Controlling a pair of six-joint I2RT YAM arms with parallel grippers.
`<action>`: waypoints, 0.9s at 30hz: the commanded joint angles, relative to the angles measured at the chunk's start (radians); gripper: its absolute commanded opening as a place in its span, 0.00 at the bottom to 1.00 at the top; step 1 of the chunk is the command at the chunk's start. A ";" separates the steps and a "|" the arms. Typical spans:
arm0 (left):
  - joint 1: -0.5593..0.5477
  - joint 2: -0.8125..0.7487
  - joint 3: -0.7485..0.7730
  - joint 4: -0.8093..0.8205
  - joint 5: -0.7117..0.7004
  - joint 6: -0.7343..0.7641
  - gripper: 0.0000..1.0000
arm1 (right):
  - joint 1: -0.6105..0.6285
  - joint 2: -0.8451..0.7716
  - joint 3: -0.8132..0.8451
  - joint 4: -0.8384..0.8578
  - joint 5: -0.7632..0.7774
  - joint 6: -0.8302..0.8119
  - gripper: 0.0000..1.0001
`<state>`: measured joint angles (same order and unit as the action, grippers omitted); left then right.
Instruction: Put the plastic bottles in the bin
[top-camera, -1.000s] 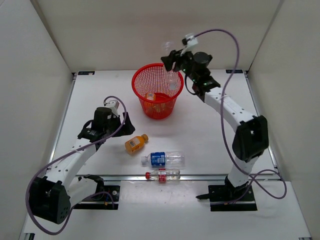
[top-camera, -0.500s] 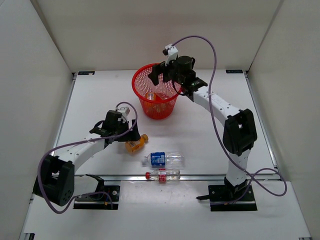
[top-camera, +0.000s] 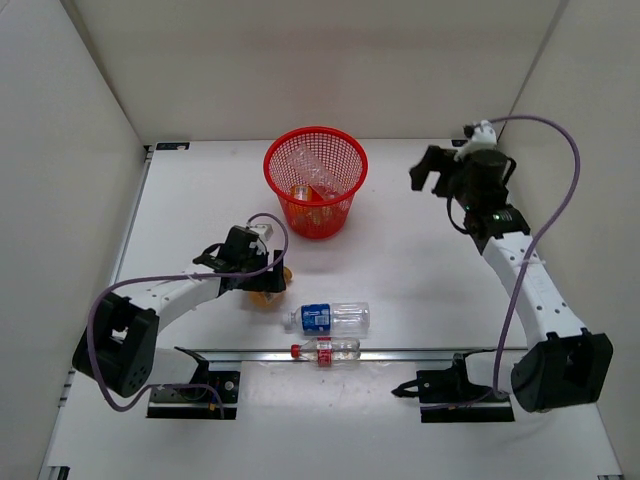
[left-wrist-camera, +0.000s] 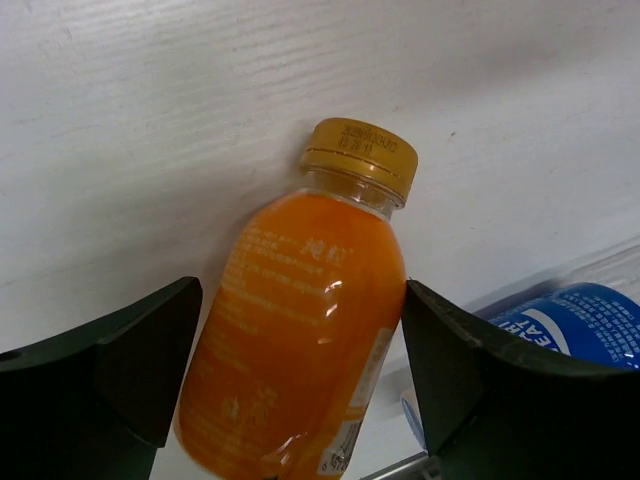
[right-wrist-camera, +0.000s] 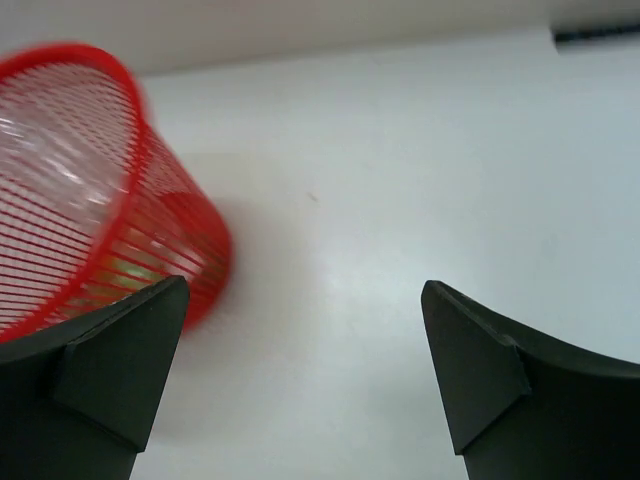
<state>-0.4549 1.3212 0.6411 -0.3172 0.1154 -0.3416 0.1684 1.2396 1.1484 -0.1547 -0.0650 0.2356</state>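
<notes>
The red mesh bin (top-camera: 318, 215) stands at the back centre, with a clear bottle (top-camera: 310, 166) and an orange bottle (top-camera: 299, 192) lying inside. A second orange bottle (left-wrist-camera: 300, 310) lies on the table, and my left gripper (left-wrist-camera: 300, 335) is closing on its body, low over the table (top-camera: 258, 279). Just in front of it lie a clear blue-labelled bottle (top-camera: 327, 318) and a slim red-capped bottle (top-camera: 325, 350). My right gripper (top-camera: 430, 172) hangs open and empty to the right of the bin (right-wrist-camera: 90, 200).
A metal rail (top-camera: 400, 352) runs along the near edge, just beside the red-capped bottle. White walls (top-camera: 90, 110) close in the table on the left, back and right. The blue label (left-wrist-camera: 575, 320) shows right of my left fingers.
My right gripper opened over the bin, dropped a clear bottle in, then swung away to the right. My left gripper moved onto the orange bottle and began to close on it.
</notes>
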 joint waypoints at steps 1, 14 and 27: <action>-0.005 0.019 0.042 -0.039 -0.022 0.026 0.89 | -0.099 -0.083 -0.143 -0.127 0.007 0.087 0.99; 0.022 -0.109 0.323 -0.170 -0.057 0.045 0.56 | -0.130 -0.224 -0.385 -0.207 -0.044 0.024 0.99; -0.014 0.228 0.900 0.124 -0.120 0.084 0.62 | 0.054 -0.241 -0.404 -0.226 -0.055 -0.214 0.99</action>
<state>-0.4496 1.3941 1.4975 -0.2699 -0.0418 -0.2443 0.1696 1.0008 0.7532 -0.3885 -0.1486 0.1055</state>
